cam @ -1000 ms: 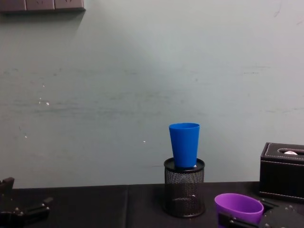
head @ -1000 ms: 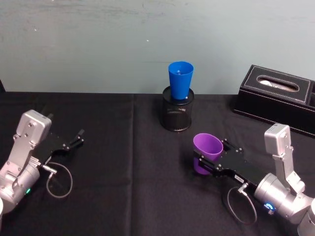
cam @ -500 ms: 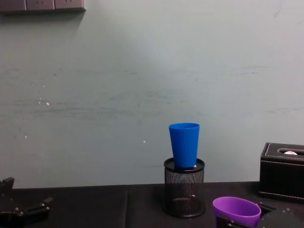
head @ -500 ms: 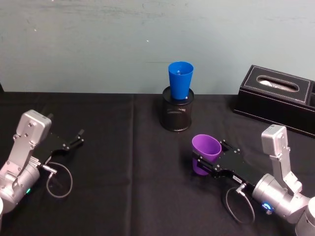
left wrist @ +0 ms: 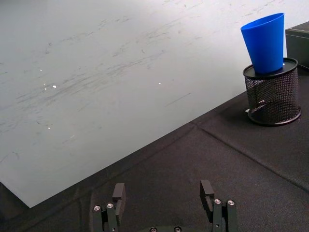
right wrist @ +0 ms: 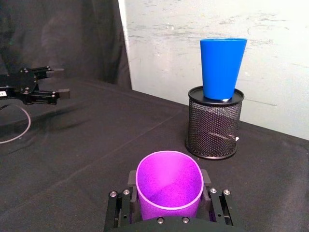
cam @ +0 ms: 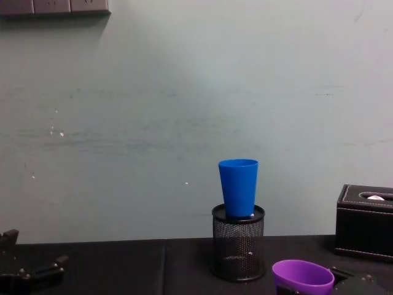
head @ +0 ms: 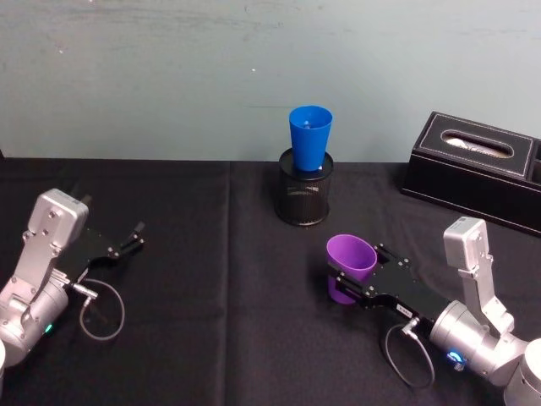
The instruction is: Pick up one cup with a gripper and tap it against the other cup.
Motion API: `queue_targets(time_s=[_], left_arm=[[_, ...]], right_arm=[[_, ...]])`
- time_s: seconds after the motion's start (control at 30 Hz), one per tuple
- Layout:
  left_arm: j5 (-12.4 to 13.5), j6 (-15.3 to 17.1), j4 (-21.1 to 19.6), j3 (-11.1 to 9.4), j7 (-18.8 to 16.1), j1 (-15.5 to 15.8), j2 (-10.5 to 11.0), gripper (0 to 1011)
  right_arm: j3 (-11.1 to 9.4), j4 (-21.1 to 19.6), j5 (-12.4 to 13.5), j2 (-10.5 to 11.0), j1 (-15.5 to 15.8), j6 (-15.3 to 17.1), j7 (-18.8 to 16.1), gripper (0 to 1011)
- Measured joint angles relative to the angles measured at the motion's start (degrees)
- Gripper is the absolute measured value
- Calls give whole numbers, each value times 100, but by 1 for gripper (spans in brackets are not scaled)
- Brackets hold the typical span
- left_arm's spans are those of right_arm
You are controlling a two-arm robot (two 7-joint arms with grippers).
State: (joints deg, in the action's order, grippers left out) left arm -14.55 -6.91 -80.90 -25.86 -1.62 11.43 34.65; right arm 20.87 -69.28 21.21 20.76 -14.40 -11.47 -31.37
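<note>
Before the blue cup (head: 309, 137), the right tool (head: 345, 284) grips the purple cup (head: 352, 259).

A: Entry one, light: even, diffuse and moderately bright. The pale wall (cam: 153, 123) is the brightest surface.
B: Entry two, shadows: faint, lost in the black tablecloth (head: 211, 296).
A: Entry three, glare: nothing harsh. There is soft sheen on the blue cup (head: 309, 139), and the purple cup (right wrist: 169, 188) has a glowing interior.
B: Entry four, right wrist view: dark backdrop (right wrist: 58, 38) beside the lit wall.
</note>
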Motion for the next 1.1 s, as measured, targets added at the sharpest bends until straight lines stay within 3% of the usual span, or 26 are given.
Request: queue_targets(time_s=[1.1], left_arm=[[0, 0, 0, 0, 0, 0, 0, 1011]], right_arm=[[-2, 15, 3, -3, -4, 12, -9, 731]])
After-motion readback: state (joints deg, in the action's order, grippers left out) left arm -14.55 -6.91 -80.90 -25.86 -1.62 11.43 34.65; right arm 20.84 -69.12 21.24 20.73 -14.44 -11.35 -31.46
